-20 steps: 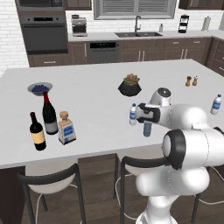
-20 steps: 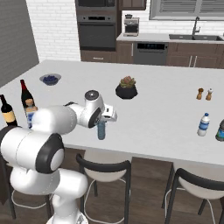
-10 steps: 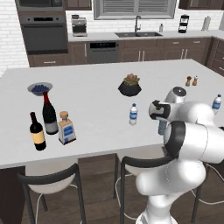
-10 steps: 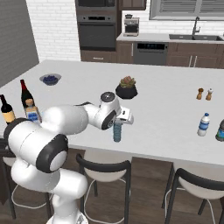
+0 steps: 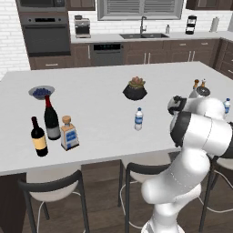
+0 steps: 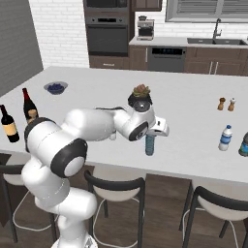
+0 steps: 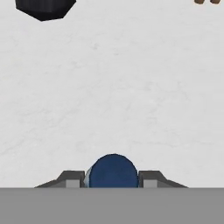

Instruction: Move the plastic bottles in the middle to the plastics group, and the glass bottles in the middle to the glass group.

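Note:
My gripper is shut on the teal-blue plastic bottle, holding it upright just over the counter near the front edge. In the hand view its round blue top sits between my fingertips. The other middle bottle, clear with a blue label, stands alone at mid-counter. Far right stands the plastics group's clear bottle. At the left, the square cork-stoppered glass bottle stands beside the red-capped wine bottle and the yellow-labelled one.
A dark pot with a plant stands at mid-counter. A salt and pepper pair is at the back right and a blue bowl at the back left. A dark teal object shows at the right edge. Stools line the front.
The arm has swung right along the counter with the teal bottle in the gripper, away from the clear middle bottle and toward the right end. The other bottles have stayed put.

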Robot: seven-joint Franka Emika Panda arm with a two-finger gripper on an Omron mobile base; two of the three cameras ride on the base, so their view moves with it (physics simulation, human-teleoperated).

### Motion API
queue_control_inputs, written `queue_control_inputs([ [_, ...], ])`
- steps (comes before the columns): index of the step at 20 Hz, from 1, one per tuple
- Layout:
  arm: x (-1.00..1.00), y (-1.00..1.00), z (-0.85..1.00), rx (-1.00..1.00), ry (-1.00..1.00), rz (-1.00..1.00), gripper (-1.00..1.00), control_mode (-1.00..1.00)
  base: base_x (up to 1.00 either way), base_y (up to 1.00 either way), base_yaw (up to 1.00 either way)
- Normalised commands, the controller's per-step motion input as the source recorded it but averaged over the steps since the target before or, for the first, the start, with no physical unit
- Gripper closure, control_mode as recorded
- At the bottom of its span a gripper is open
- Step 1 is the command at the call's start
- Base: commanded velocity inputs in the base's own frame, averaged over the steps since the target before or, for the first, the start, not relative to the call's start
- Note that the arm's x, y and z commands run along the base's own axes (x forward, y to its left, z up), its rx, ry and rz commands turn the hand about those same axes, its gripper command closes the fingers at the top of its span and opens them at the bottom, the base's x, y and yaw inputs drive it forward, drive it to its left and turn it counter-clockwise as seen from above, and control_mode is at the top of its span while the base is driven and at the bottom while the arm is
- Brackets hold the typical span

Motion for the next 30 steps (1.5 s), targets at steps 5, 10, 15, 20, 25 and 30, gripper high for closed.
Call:
queue_control_inputs([
  [5,0.2,-0.98,0.13,0.0,0.0,0.0,1.0,-1.0,0.0,0.0,0.0],
  [10,0.21,-0.79,0.0,0.0,0.0,0.0,1.0,-1.0,0.0,0.0,0.0],
  [15,0.32,-0.53,0.0,-0.01,0.0,0.0,1.0,-1.0,0.0,0.0,0.0],
  [20,0.45,-0.25,0.0,-0.02,0.0,0.0,1.0,-1.0,0.0,0.0,0.0],
  [25,0.37,-0.01,0.0,-0.01,0.0,0.0,1.0,-1.0,0.0,0.0,0.0],
  [30,0.12,0.0,-0.16,-0.01,-0.01,0.0,1.0,-1.0,0.0,0.0,0.0],
])
